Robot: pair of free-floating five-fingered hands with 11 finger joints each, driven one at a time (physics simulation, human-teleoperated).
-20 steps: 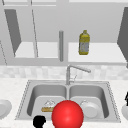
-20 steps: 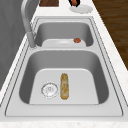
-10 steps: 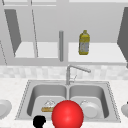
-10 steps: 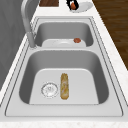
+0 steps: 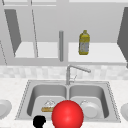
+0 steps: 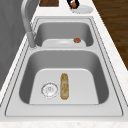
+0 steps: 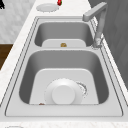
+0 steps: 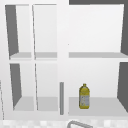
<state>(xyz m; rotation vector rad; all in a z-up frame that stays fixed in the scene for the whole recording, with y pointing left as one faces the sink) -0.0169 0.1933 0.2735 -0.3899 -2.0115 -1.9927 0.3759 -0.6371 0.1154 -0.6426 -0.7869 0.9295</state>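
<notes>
Red ball (image 5: 67, 115) | round, no long axis | left hand (image 5: 39, 121) beside it, grip unclear

You saw a white plate (image 7: 63, 94) lying upside down in the sink's (image 7: 64, 112) near basin, partly covering the drain (image 7: 82, 88). The far basin held a small brown item (image 7: 63, 45). Beyond the sink sat another plate (image 7: 47, 7); the faucet (image 7: 98, 17) rose at the sink's right edge.
</notes>
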